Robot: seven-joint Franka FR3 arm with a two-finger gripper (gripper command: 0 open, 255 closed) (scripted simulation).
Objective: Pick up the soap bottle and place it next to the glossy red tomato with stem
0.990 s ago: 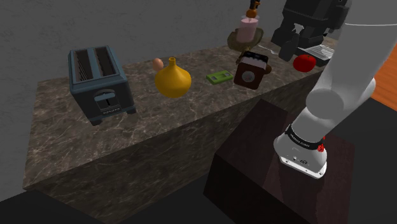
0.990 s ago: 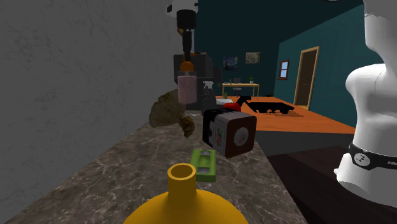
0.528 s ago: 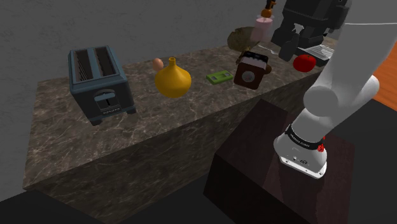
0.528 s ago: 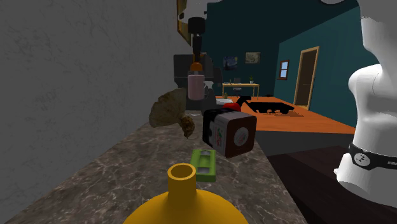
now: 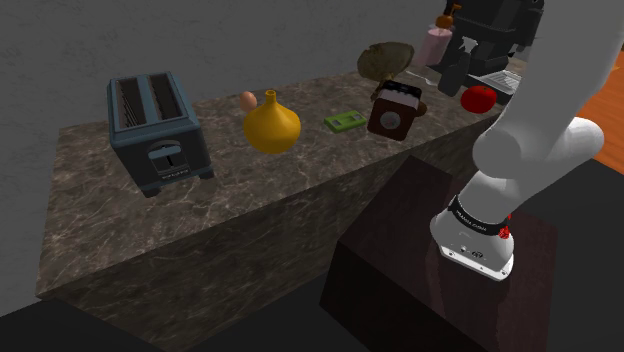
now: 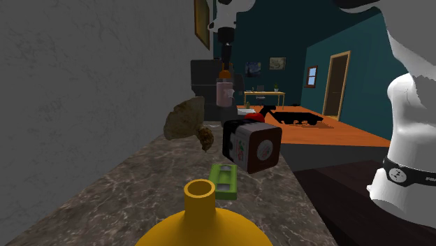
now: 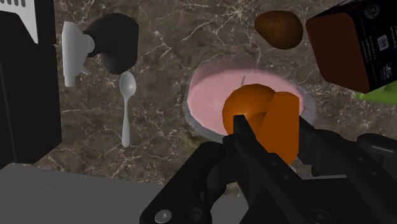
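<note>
The soap bottle (image 5: 436,45) has a pink body and an orange pump. It hangs above the far end of the marble counter (image 5: 250,190), near the dark coffee machine (image 5: 492,28). My gripper (image 6: 225,54) comes down from above and is shut on the pump. In the wrist view both black fingers (image 7: 245,137) clasp the orange pump head of the bottle (image 7: 213,95), and my gripper (image 7: 273,127) looks straight down on it. The glossy red tomato (image 5: 479,97) lies on the counter a little nearer the stand than the bottle; it also shows as a red patch (image 6: 255,117).
Below the bottle lie a spoon (image 7: 126,105), a dark spray bottle (image 7: 95,48) and a brown potato (image 7: 278,28). A dark boxy package (image 5: 393,110), green item (image 5: 345,121), yellow vase (image 5: 271,125), egg (image 5: 248,99), toaster (image 5: 158,133) and round brown loaf (image 5: 385,58) line the counter.
The gripper has carried the soap bottle toward the shoulder view's right, away from the brown loaf and closer to the coffee machine and tomato. The grip is unchanged.
</note>
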